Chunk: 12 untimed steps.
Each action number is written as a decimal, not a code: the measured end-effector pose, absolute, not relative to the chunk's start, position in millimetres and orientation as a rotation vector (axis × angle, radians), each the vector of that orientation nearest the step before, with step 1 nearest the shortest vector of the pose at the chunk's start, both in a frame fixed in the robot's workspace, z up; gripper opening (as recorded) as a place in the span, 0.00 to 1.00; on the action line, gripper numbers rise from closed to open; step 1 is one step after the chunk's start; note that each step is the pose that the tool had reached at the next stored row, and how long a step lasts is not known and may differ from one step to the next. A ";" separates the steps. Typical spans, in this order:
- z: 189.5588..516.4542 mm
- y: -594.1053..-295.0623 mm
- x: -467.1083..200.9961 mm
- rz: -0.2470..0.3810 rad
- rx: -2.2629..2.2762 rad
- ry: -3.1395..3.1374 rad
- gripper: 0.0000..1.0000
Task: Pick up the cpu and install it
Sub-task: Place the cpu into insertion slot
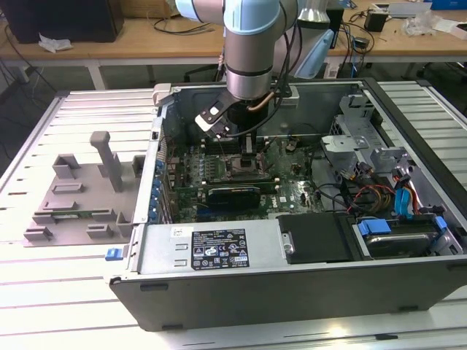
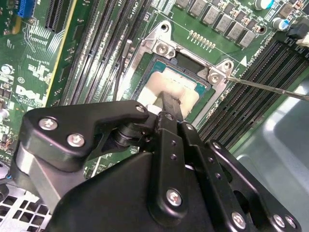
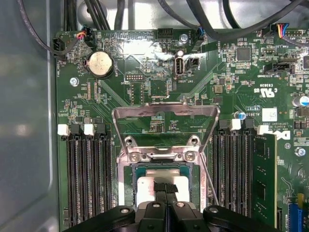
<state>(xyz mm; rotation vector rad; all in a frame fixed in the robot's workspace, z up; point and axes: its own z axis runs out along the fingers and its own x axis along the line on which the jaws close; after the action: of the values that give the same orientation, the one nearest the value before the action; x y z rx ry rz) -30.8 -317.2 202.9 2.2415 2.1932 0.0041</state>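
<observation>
Touching the cpu (image 3: pixel 145 187) lying in the socket (image 3: pixel 164 155), the gripper (image 3: pixel 166 186) is closed, fingers together.

The arm (image 1: pixel 252 51) is a thick, silver-grey metal tube. In the exterior view a pale blue cap (image 1: pixel 195 7) covers the joint at its eleven o'clock. Black cables (image 1: pixel 290 44) run down its three o'clock side, and a tan hose (image 1: pixel 264 102) curls out under the wrist. A white-and-black block (image 1: pixel 213 118) sits at the wrist's seven o'clock. In both wrist views the gripper (image 2: pixel 169 99) (image 3: pixel 165 186) is matte black, built of rounded link plates (image 2: pixel 87 128) pinned with silver screws (image 2: pixel 174 196). Its two slim black fingers (image 3: pixel 161 187) lie flush together.
</observation>
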 end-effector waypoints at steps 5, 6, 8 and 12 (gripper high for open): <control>202.2 -317.1 -30.7 0.005 2.242 2.193 0.11; 202.2 -317.1 -30.7 0.005 2.242 2.193 0.11; 202.1 -317.1 -30.7 0.006 2.242 2.193 0.11; 203.0 -317.0 -30.7 0.007 2.242 2.193 0.11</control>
<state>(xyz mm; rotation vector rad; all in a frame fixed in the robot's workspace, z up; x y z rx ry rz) -30.7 -317.0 203.0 2.2418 2.1933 0.0066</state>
